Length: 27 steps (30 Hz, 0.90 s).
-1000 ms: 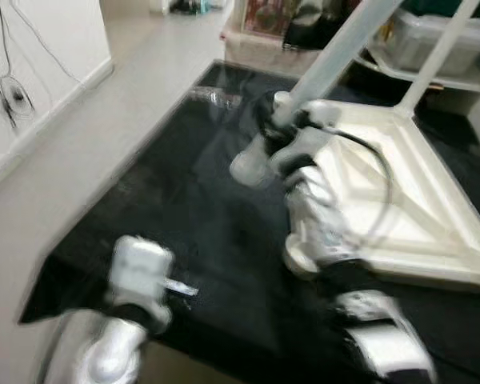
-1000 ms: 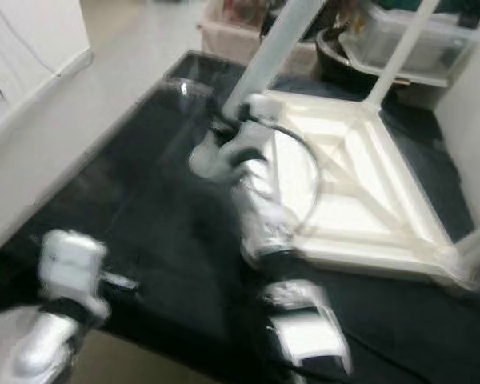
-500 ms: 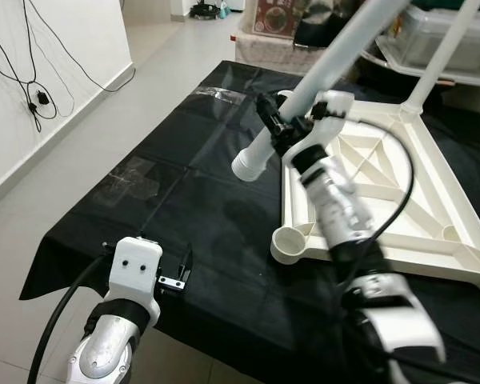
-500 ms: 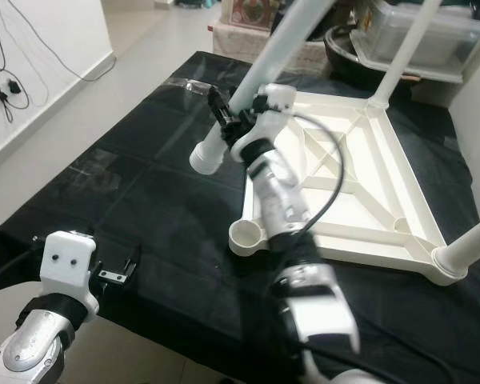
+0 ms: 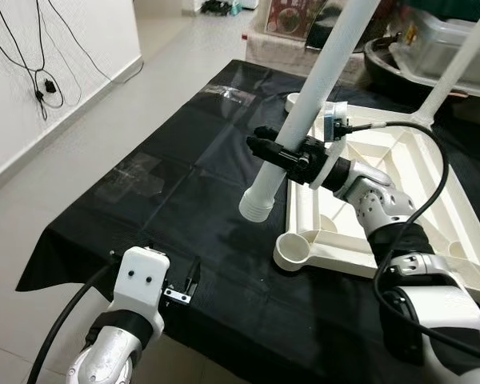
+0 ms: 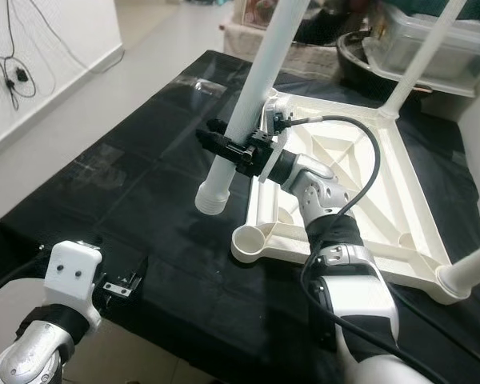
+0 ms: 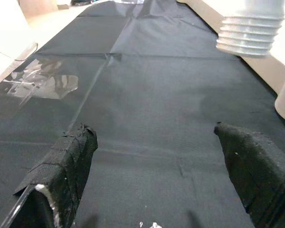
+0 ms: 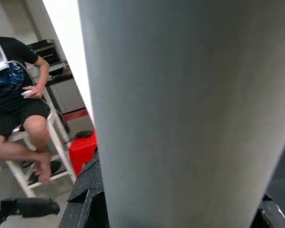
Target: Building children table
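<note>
A white children's table top lies upside down on a black cloth. My right gripper is shut on a long white table leg, held tilted in the air. The leg's ribbed lower end hangs just to the left of the empty near corner socket, a little above the cloth. Another leg stands in the far corner, and a third rises at the near right corner. My left gripper is open and empty over the cloth's near edge, its fingers wide apart.
Clear plastic storage boxes and a bin stand behind the cloth. Cables hang on the left wall above bare floor. A tape patch marks the cloth. A person sits on a chair in the right wrist view.
My right gripper has brought the leg nearer and lower, so its ribbed end now hangs close beside the near corner socket. The left gripper has stayed about where it was.
</note>
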Available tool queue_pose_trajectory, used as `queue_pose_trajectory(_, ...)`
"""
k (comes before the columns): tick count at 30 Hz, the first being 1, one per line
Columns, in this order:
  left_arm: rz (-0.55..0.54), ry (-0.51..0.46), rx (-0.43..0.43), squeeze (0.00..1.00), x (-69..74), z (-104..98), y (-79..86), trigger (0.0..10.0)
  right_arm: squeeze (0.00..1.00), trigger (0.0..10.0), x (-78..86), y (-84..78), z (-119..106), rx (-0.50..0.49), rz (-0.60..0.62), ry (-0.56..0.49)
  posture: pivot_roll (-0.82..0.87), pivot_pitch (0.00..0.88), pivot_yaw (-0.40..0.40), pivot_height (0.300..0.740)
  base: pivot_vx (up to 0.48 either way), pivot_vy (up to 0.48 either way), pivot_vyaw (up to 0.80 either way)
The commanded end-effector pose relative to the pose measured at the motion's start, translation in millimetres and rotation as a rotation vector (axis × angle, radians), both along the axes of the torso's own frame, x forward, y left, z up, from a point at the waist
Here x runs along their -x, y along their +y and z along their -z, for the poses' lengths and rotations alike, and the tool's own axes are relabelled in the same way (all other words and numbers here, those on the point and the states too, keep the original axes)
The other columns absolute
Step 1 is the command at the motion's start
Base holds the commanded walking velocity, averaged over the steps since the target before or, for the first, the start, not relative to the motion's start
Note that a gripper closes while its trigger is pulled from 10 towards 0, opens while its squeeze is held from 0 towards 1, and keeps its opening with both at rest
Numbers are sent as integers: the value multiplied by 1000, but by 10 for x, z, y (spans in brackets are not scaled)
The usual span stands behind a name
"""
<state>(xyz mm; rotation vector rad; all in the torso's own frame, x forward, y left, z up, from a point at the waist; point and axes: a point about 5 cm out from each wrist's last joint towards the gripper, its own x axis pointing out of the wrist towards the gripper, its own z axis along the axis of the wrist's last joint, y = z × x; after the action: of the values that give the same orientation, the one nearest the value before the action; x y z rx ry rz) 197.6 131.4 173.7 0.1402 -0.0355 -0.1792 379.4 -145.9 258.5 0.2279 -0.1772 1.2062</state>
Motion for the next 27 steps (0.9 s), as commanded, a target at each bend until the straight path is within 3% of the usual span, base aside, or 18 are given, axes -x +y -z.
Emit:
queue_pose_trajectory(1,16,22,5,0,34,21,-21,10000,0,10000,8,-80,-28,4,-19,-13,269,164,-104,740,0,0,0)
queue_pose_trajectory(5,24,29,5,0,56,35,-36,10000,0,10000,41,-309,23,78,-58,-14,273,159,-104,740,0,0,0)
queue_pose_trajectory(7,24,29,5,0,56,35,-36,10000,0,10000,41,-309,23,78,-58,-14,273,159,-104,740,0,0,0)
queue_pose_trajectory(12,25,32,2,0,66,47,-33,10000,0,10000,116,-630,28,155,-34,-25,266,149,-101,740,0,0,0)
queue_pose_trajectory(22,36,33,-1,0,37,58,-37,10000,0,10000,269,-792,79,175,-99,-58,262,146,-80,740,0,0,0)
queue_pose_trajectory(27,42,34,-3,0,31,58,-42,10000,0,10000,318,-783,193,181,-134,-49,267,149,-79,740,0,0,0)
